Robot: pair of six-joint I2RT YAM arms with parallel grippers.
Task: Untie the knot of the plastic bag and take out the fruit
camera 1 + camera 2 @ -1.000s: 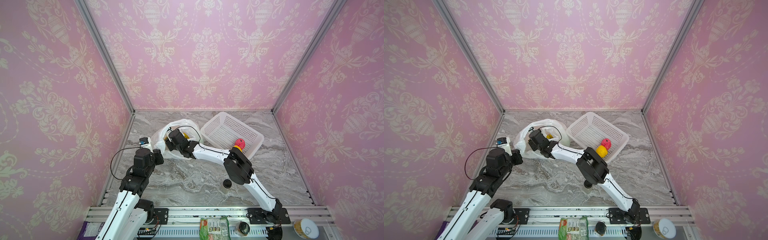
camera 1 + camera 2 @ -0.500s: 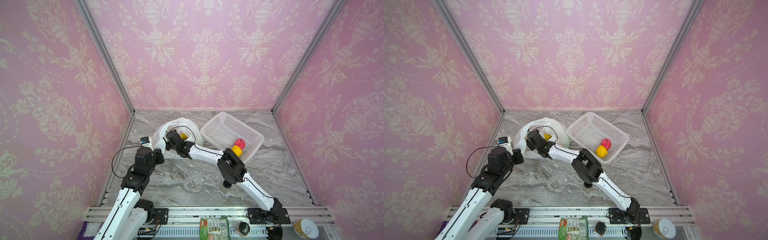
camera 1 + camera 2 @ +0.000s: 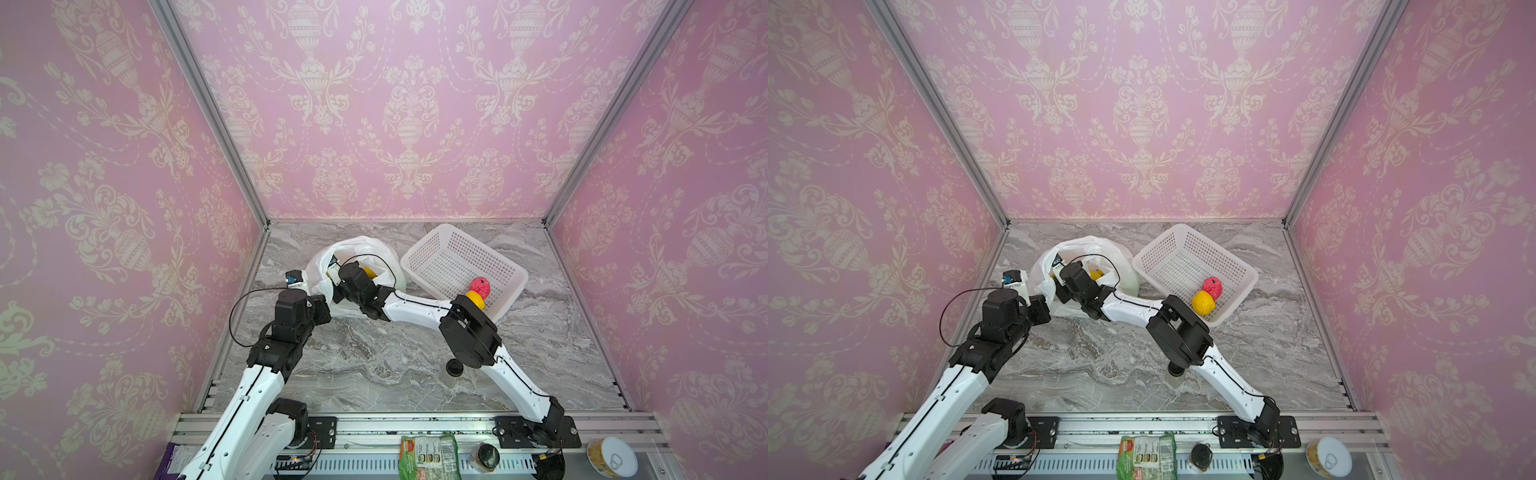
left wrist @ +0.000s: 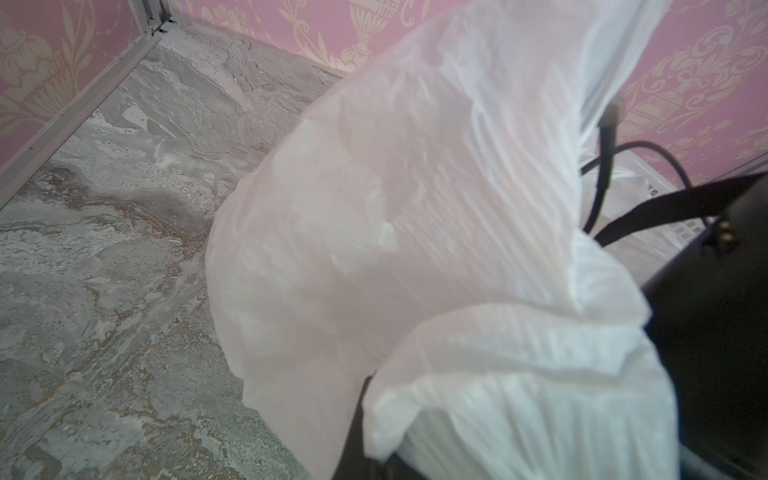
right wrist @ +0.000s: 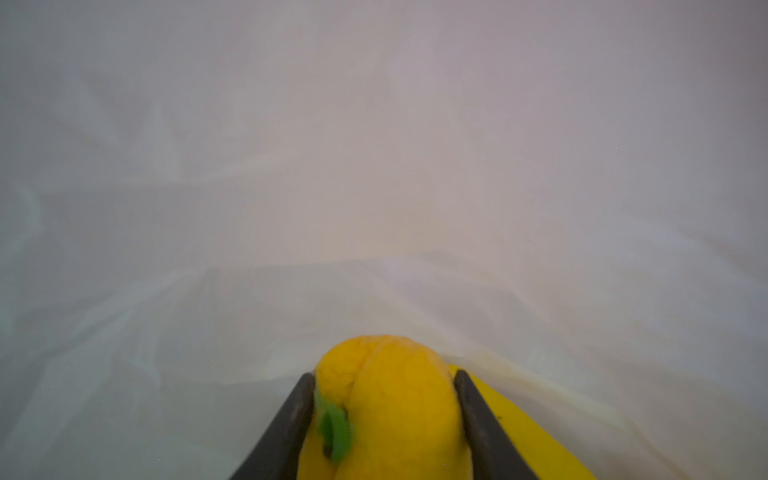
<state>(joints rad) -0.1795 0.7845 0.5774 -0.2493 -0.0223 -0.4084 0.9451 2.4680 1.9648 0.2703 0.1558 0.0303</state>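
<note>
The white plastic bag (image 3: 365, 249) (image 3: 1096, 245) lies at the back left with its mouth standing open; the knot is out of view. My left gripper (image 3: 328, 301) (image 3: 1045, 308) is shut on the bag's near edge, and one dark finger (image 4: 353, 432) shows under the pinched film (image 4: 415, 249). My right gripper (image 5: 384, 376) is inside the bag, shut on a yellow fruit (image 5: 390, 407) with a green leaf. A second yellow piece (image 5: 519, 428) lies beside it. In both top views yellow (image 3: 370, 272) (image 3: 1096, 274) shows in the bag's mouth next to the right wrist.
A white perforated basket (image 3: 449, 249) (image 3: 1175, 249) sits right of the bag and holds a pink-red fruit (image 3: 480, 286) (image 3: 1212, 287) and a yellow one (image 3: 477, 300) (image 3: 1203, 303). A small black-lidded jar (image 3: 455, 368) stands by the right arm. A packet (image 3: 428, 457) and a can (image 3: 611, 457) lie past the front rail.
My left arm has crept a little toward the back with the bag's edge. The right arm's elbow shifted slightly left, then back. Both grips look unchanged.
</note>
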